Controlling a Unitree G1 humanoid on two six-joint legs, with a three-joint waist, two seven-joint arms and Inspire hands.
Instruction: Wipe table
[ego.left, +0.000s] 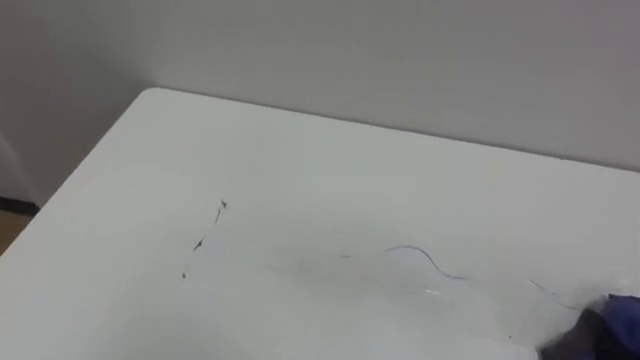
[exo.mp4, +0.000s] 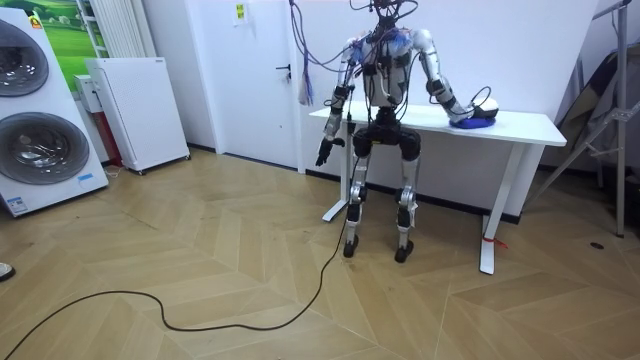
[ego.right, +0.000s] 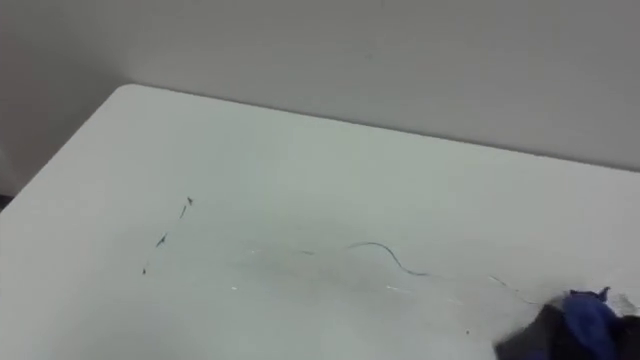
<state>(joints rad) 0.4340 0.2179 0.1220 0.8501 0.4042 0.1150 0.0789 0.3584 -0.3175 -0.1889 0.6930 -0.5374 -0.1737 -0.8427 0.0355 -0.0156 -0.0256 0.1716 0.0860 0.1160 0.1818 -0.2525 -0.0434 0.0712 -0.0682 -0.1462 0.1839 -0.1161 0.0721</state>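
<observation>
cloth (ego.right: 586, 318) bunched (no clear axis) | right hand (exo.mp4: 483, 102) on it | fingers: cannot tell

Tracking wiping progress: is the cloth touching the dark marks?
Apart. In the right eye view the cloth sits lower right, with bare table between it and the dark marks at left.

White table top (ego.left: 300, 150) flecked with dark specks (ego.left: 205, 235) and crossed by a thin blue wavy line (ego.left: 425, 260), set against a pale grey wall (ego.left: 400, 50). Blue cloth (ego.right: 588, 308), possibly shading to dark grey along one side. Light-brown wooden floor (exo.mp4: 200, 250) in herringbone pattern.
</observation>
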